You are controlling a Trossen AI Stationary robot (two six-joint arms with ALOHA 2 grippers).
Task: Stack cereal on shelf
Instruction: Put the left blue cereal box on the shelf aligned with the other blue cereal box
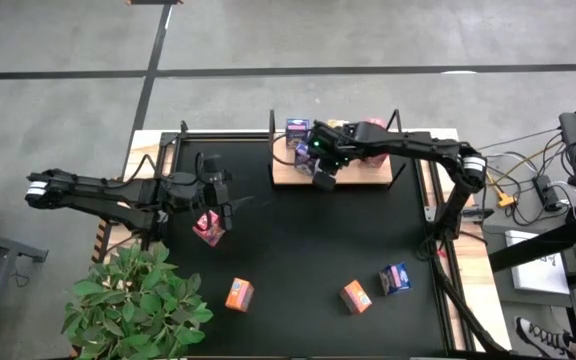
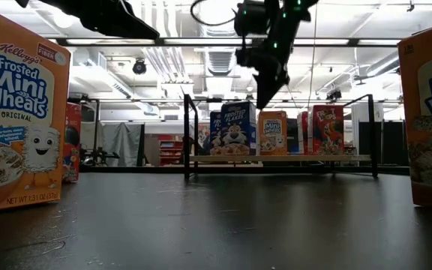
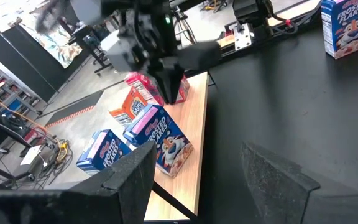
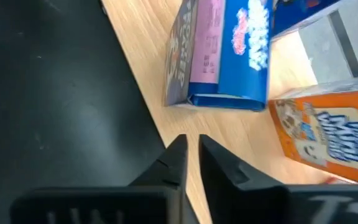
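The wooden shelf [image 1: 363, 172] stands at the table's far side. On it are two blue cereal boxes [image 3: 163, 140] [image 3: 104, 152], an orange one [image 3: 128, 107] and two red-pink ones [image 1: 373, 130]. My right gripper [image 1: 323, 178] hangs shut and empty above the shelf's near edge, just in front of a blue box [image 4: 222, 50]. My left gripper [image 1: 224, 200] is open and empty, raised at the table's left beside a red-pink box [image 1: 208, 228] standing on the mat. Two orange boxes [image 1: 239, 294] [image 1: 356, 297] and a blue one [image 1: 395, 278] stand near the front.
A potted green plant [image 1: 133, 300] stands at the table's front left corner. Thin black posts [image 2: 188, 135] rise at the shelf's ends. Cables and equipment lie off the table's right edge. In the low view an orange box [image 2: 21, 112] stands close to the camera.
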